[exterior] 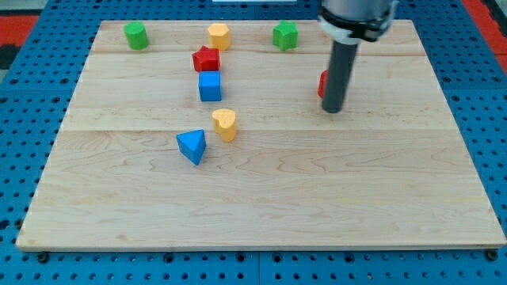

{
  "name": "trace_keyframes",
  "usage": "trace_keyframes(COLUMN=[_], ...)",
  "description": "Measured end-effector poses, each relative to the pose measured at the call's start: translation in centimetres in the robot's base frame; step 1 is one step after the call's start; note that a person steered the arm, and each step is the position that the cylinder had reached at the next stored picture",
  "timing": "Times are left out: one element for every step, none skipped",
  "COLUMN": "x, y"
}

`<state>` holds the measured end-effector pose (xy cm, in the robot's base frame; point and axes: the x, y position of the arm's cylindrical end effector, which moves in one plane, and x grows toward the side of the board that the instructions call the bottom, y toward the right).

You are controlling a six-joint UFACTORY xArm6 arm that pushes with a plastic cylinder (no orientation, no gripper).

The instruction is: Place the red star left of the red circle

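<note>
Tip (333, 110) hides most of red circle (322, 83) | red star (206, 58) far left | wooden board (317, 190)

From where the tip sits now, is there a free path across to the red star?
Probably yes. My tip stands by the half-hidden red block, and bare board lies between it and the red star. Only the blue cube crowds the star from below.

Robotics lab, blue pegboard bench (32, 32) (perforated), wooden board (277, 198)
</note>
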<state>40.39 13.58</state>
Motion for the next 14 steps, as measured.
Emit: trace_keyframes(x=[-4.7, -9.5, -10.5, -5.6, -6.1, -6.1, -7.4, -12.2, -13.4, -13.4, -13.2, -12.3, -10.2, -9.8], y=[-2.2, -3.7, -2.8, -5.2, -14.0, -22.1, -27.2, -24.0, -17.1, -16.2, -20.1, -22.3, -22.3, -19.9])
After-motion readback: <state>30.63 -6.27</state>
